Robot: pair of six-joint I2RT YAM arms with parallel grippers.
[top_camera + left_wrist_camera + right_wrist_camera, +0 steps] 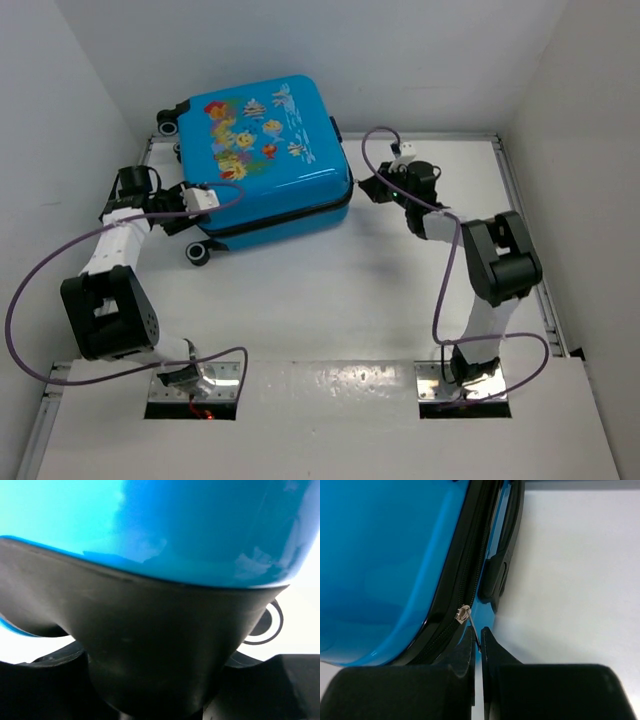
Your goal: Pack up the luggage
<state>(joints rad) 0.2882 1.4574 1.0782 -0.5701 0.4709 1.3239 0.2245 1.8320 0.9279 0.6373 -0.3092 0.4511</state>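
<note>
My left arm bends up from its base, and its forearm reaches toward the far left of the table. The left gripper (203,203) points right, against the near-left corner of the luggage (262,160). In the left wrist view, the suitcase's black corner piece fills the frame between the 2 fingers, with a wheel (270,622) just past it. These fingers are apart.

My right arm rises from its base, folds at the elbow and reaches left. The right gripper (372,187) meets the suitcase's right edge. In the right wrist view, its 2 fingertips (479,640) are almost together, pinching the thin zipper pull (470,625) that hangs from the black zipper band (462,580). A black side handle (506,555) sits just beyond.

The luggage lies flat and closed at the far-left middle of the table, fish print facing up, with 3 wheels showing on its left side (198,255).

The table (330,290) is plain white, and white walls (60,100) enclose it on 3 sides. Purple cables (30,290) loop off both arms.
</note>
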